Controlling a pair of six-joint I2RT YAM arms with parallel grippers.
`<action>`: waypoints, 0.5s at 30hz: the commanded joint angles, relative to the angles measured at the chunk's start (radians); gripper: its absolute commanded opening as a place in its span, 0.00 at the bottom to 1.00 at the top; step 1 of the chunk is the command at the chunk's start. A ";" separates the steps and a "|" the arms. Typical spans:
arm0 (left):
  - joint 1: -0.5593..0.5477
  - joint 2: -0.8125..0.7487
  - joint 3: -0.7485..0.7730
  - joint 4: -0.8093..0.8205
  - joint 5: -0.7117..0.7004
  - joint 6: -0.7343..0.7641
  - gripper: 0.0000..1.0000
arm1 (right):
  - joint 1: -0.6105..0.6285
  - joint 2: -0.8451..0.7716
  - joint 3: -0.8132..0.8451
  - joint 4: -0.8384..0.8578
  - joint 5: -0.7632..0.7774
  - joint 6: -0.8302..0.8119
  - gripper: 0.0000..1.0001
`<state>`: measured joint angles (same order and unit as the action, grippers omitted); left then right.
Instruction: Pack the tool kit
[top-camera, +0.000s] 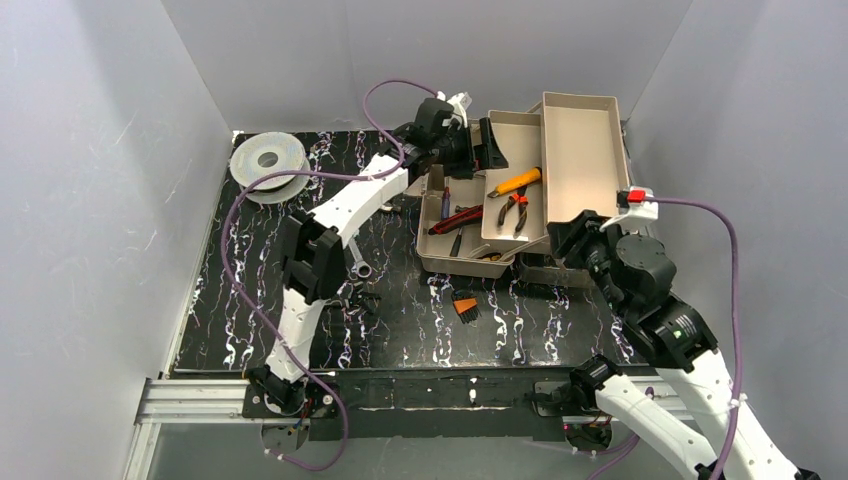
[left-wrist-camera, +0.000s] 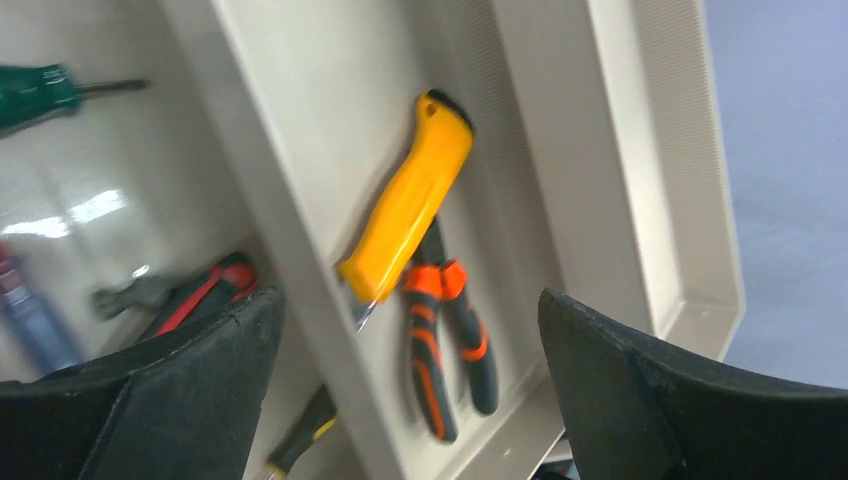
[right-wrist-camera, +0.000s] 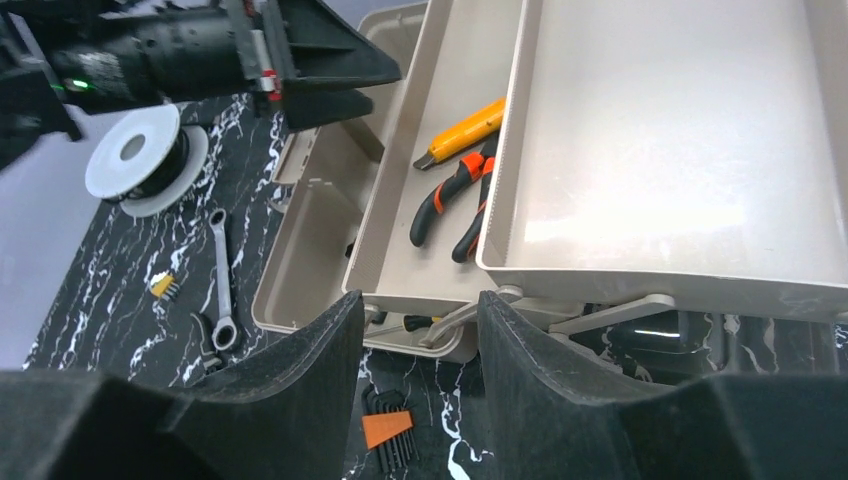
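1. Right now the tool kit (top-camera: 585, 150) stands open on the far right part of the black marbled table (top-camera: 400, 330). Its long axis runs near to far, leaning slightly to the right at the far end.
2. Its trays are folded out and step up to the right, open sides up. The base bin is lowest on the left, a middle tray sits beside it, and the bare top tray (right-wrist-camera: 680, 150) is highest on the right.
3. A yellow utility knife (top-camera: 515, 182) lies in the middle tray, partly over the orange-and-black pliers (top-camera: 516, 210).
4. A red-handled tool (top-camera: 458, 217) lies in the base bin.
5. The left gripper (top-camera: 492, 147) hangs over the far left part of the kit. Its jaws are spread wide with nothing between them, and its wrist view looks down on the knife (left-wrist-camera: 405, 215) and pliers (left-wrist-camera: 440, 340).
6. The right gripper (top-camera: 572, 232) sits at the near end of the trays. Its jaws stand apart (right-wrist-camera: 420, 297) with nothing seen clamped between them.
7. A grey wire spool (top-camera: 267, 160) rests at the far left corner.
8. A wrench (top-camera: 360, 265) lies left of the kit, and an orange hex-key set (top-camera: 465, 308) lies on the near side.
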<state>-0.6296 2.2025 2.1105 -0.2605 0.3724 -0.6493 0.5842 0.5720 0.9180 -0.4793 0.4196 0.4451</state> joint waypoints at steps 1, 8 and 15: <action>0.007 -0.260 -0.095 -0.161 -0.193 0.211 0.98 | -0.002 0.050 0.024 0.005 -0.058 -0.010 0.53; 0.046 -0.489 -0.324 -0.274 -0.550 0.362 0.90 | -0.002 0.094 0.027 0.018 -0.150 -0.018 0.53; 0.159 -0.486 -0.407 -0.371 -0.587 0.346 0.87 | -0.001 0.103 0.026 0.030 -0.172 -0.021 0.52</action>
<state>-0.5267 1.6832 1.7730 -0.5227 -0.1431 -0.3310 0.5842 0.6762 0.9180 -0.4915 0.2739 0.4386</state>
